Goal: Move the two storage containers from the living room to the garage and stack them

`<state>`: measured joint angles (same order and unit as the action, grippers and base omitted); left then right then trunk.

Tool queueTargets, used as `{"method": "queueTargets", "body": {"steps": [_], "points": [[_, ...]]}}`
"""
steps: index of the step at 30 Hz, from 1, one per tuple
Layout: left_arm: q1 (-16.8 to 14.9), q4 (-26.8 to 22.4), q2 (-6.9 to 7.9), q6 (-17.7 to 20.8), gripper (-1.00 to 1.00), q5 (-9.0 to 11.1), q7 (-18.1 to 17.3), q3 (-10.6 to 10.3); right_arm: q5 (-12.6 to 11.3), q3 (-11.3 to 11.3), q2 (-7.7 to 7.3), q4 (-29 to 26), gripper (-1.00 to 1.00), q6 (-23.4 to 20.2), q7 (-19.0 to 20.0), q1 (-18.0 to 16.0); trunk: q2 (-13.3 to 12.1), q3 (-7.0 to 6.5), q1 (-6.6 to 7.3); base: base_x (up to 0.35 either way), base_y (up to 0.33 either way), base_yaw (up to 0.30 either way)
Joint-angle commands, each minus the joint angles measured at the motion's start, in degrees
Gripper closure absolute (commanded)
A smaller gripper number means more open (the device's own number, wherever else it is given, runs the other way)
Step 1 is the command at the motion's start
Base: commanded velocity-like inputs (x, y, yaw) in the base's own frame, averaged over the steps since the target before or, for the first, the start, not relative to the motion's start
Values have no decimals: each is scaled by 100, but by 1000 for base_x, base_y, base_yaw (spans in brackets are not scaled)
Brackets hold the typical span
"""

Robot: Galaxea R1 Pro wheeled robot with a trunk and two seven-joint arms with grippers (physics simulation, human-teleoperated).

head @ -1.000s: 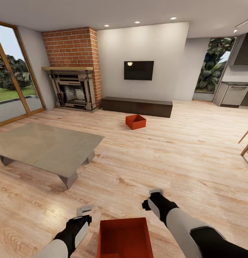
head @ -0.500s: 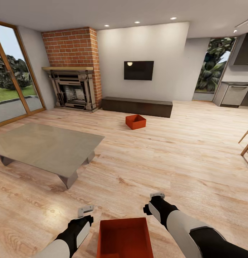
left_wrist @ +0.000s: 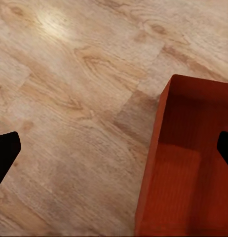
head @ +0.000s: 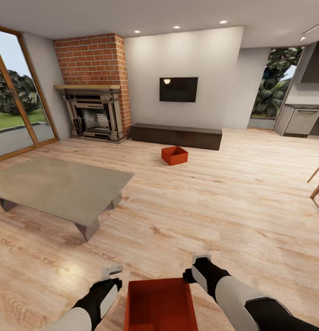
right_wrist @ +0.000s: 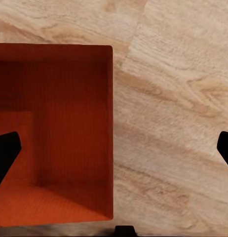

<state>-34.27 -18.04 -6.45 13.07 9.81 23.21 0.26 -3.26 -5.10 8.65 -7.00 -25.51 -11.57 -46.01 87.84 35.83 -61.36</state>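
Both arms have barely moved over the last second, and the near container (head: 160,305) now sits between the left gripper (head: 109,275) and the right gripper (head: 199,263), each poised just outside a side wall. From the wrist views, both sets of jaws stand spread wide with nothing between them; the left one straddles the container's left wall (left_wrist: 153,163), the right one its right wall (right_wrist: 110,133). My reading is that the first pickup is being lined up: the next move calls for lowering both grippers onto those opposite walls and pinching evenly, so the box lifts level. The second container (head: 174,156) rests well apart on the light wood-plank floor (head: 223,197), just in front of the long dark cabinet (head: 176,136) under the wall TV (head: 178,89). A grey low table (head: 58,186) stands to the left, with the brick fireplace (head: 92,87) behind it. All of this is the living room, so the garage trip is not yet begun.
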Motion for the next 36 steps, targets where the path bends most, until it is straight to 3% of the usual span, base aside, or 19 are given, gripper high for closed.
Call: {"method": "queueTargets", "body": {"steps": [1, 2, 6, 11, 27, 36], "points": [[-1, -25, -20, 221, -100, 31, 25, -36, -33, 13, 1, -12, -100, -20, 88, 70, 44, 23, -22, 0, 0, 0], [-1, -43, -32, 455, -100, 23, 25, -173, -39, 322, -7, -6, -100, 113, 168, 139, 85, 41, -44, 0, 0, 0], [-1, -48, -32, 533, -100, 21, 31, -493, -41, 619, -8, 41, -100, 303, 187, 229, 245, 113, -132, 0, 0, 0], [-1, -50, -32, 546, -100, 21, 33, -626, -21, 663, 10, 56, -100, 332, 186, 248, 446, 203, -242, 0, 0, 0], [-1, -38, -32, 511, -100, 38, -16, -641, -8, 659, 6, 58, -100, 328, -15, 250, 1087, 490, -593, 0, 0, 0], [-1, -9, -30, 512, -100, 44, -347, -641, -5, 659, 14, 58, -100, 327, -263, 250, 1448, 652, -791, 0, 0, 0]]}}
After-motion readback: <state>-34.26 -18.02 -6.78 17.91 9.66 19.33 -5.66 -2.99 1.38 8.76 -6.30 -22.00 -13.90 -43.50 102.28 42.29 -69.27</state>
